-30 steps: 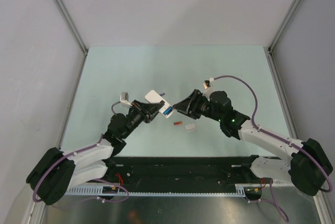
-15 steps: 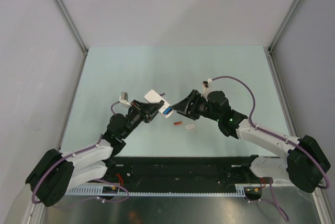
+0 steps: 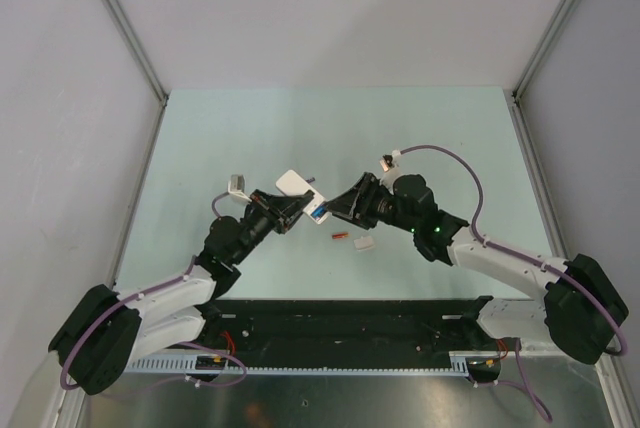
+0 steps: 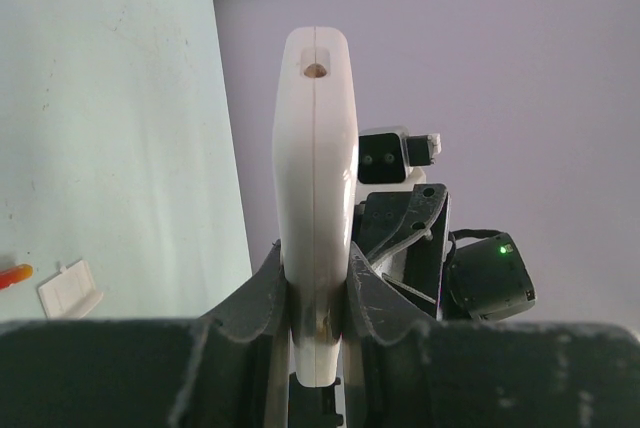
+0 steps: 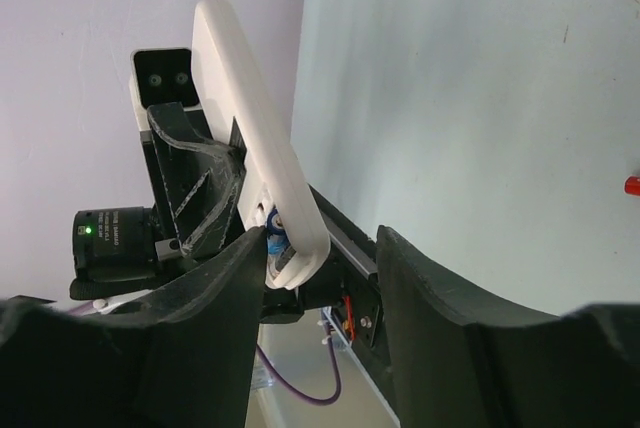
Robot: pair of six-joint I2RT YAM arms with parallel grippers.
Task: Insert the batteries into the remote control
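My left gripper (image 3: 290, 210) is shut on the remote control (image 3: 300, 195) and holds it up off the table, white back showing. In the left wrist view the remote control (image 4: 315, 178) stands edge-on between the pads of that gripper (image 4: 317, 298). My right gripper (image 5: 322, 238) is open around the remote control's (image 5: 255, 148) lower end. Its left finger rests beside a blue battery (image 5: 272, 240) that sits in the open compartment. An orange-red battery (image 3: 339, 236) lies on the table below the grippers. The right gripper (image 3: 335, 206) meets the remote from the right.
A small white cover piece (image 3: 364, 242) lies on the table next to the orange-red battery; the same cover piece (image 4: 70, 290) shows in the left wrist view. Grey walls and metal rails (image 3: 130, 38) enclose the pale green table (image 3: 330, 128). The arm bases' black rail (image 3: 340, 323) runs along the near edge.
My right arm has edged left, bringing its open jaws closer around the remote's end. The left arm and remote have stayed put.
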